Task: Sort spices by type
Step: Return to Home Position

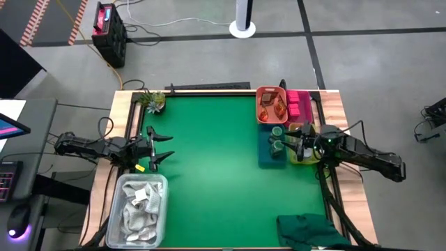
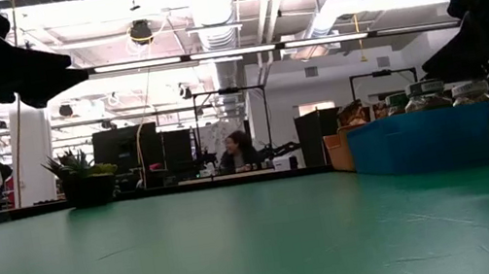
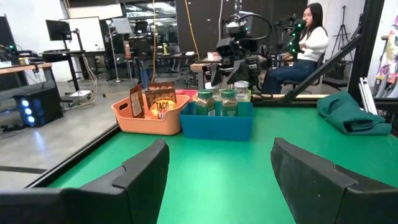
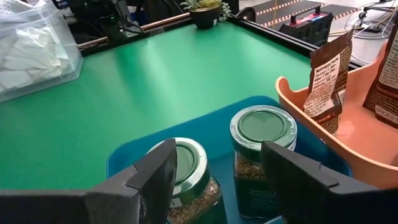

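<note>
Currently both arms hold nothing. With its fingers apart, the right gripper point(image 1: 287, 144) hovers just above two green-lidded jars point(image 4: 263, 127) in the blue bin point(image 3: 217, 124). Brown packets point(image 3: 160, 99) stand in the orange bin point(image 3: 149, 122) beside it. Also spread open, the left gripper point(image 1: 169, 146) waits at the opposite edge of the desk point(image 1: 209, 153). If the right arm pulls away low, it could clip a lid and tip a jar. One packet reads "TACO".
</note>
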